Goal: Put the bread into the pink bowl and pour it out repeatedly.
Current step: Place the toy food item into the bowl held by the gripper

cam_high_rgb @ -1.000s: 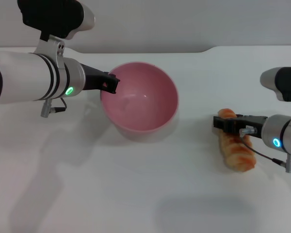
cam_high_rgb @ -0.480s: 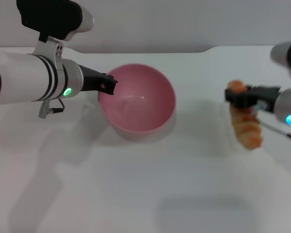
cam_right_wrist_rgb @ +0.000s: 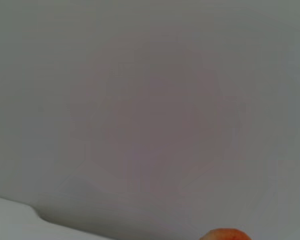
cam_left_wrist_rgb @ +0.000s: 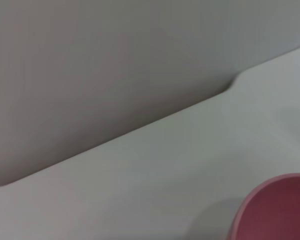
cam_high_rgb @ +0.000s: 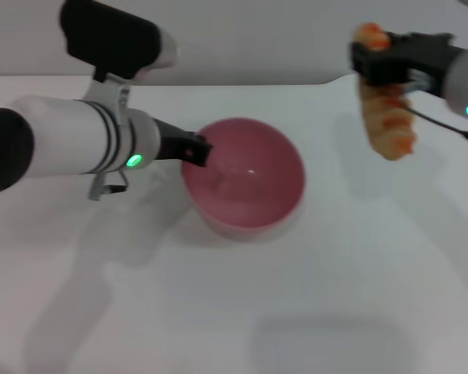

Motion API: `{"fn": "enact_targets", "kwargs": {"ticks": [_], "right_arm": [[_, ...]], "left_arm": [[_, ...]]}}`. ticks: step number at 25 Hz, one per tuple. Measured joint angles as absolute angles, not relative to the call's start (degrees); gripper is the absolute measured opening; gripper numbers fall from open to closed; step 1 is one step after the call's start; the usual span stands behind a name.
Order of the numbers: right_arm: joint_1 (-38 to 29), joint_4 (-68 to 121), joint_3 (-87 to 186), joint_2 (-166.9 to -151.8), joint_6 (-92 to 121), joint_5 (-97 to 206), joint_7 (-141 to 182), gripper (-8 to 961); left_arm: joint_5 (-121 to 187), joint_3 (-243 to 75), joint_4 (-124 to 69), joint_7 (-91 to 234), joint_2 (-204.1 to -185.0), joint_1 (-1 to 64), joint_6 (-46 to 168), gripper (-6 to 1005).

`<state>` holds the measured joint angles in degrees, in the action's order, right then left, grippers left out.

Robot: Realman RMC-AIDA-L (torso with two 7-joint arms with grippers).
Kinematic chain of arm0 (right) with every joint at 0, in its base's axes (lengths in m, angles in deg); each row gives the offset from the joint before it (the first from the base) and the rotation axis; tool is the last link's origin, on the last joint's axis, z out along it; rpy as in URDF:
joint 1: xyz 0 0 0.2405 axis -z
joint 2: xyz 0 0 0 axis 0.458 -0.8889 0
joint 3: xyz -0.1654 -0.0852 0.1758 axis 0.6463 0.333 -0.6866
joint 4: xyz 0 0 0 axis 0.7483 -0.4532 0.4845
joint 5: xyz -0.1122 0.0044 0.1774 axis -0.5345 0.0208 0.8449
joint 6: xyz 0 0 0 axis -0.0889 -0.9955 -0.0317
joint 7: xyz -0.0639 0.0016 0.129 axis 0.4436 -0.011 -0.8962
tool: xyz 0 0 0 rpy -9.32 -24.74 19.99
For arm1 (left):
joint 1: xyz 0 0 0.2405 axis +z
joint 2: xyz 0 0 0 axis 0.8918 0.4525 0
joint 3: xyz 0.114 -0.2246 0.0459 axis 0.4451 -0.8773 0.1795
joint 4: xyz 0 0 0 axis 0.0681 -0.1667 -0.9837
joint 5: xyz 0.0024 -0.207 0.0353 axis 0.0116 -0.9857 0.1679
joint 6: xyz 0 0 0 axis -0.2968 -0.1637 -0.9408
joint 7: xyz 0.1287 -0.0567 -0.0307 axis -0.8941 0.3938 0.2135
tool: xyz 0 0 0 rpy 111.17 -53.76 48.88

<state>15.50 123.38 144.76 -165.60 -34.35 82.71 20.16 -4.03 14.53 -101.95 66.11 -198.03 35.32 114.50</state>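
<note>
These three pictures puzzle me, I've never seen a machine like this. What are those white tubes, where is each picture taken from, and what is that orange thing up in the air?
The white tubes are a robot's two arms. The big picture comes from a camera on its head, looking down at a white table. The other two come from cameras on its wrists. The left gripper grips the rim of the pink bowl, which stands on the table. The right gripper holds the bread, a toy loaf, hanging in the air to the bowl's right. The bowl is empty.
</note>
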Motion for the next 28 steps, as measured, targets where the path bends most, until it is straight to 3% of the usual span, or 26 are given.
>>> {"fn": "enact_targets", "kwargs": {"ticks": [8, 18, 24, 27, 28], "right_arm": [[9.3, 116.4, 150.8, -165.61, -29.0, 83.4, 17.1, 377], [10.0, 115.4, 154.4, -165.64, -25.2, 81.4, 17.6, 309], [11.6, 115.3, 154.4, -165.64, -21.2, 79.8, 17.5, 502], [12.5, 115.5, 153.6, -165.64, -20.0, 79.8, 17.2, 741], [13.2, 116.0, 153.1, -165.66, -19.3, 79.8, 17.2, 743]], "left_arm": [[-8.0, 16.0, -102.2, 66.0, -198.0, 33.9, 112.6, 49], [-7.8, 15.5, -102.4, 65.8, -197.79, 33.0, 112.3, 49], [-7.7, 15.0, -101.5, 65.6, -197.65, 32.3, 111.9, 49], [-7.6, 14.4, -101.0, 64.4, -197.61, 32.3, 111.3, 49], [-7.6, 14.2, -100.6, 63.3, -197.61, 32.2, 110.9, 49]]}}
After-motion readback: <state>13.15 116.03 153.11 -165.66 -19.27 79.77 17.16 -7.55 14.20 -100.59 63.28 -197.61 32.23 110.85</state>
